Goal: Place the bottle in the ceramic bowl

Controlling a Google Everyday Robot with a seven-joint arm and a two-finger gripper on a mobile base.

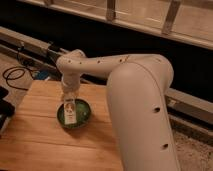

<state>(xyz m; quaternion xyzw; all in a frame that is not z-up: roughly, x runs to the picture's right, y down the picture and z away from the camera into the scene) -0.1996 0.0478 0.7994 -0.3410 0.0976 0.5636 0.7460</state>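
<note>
The green ceramic bowl (80, 116) sits on the wooden table (40, 145), left of centre. The white bottle (70, 112) stands roughly upright over the bowl's left half, its lower end inside the bowl's outline. My gripper (68, 99) hangs straight down from the white arm, directly above the bowl, at the top of the bottle. The arm's wrist hides the fingers and the bottle's cap.
The big white arm (135, 100) fills the right half of the view and hides the table's right side. Black cables (15, 75) lie on the floor at the left. A dark rail and a glass wall run behind the table.
</note>
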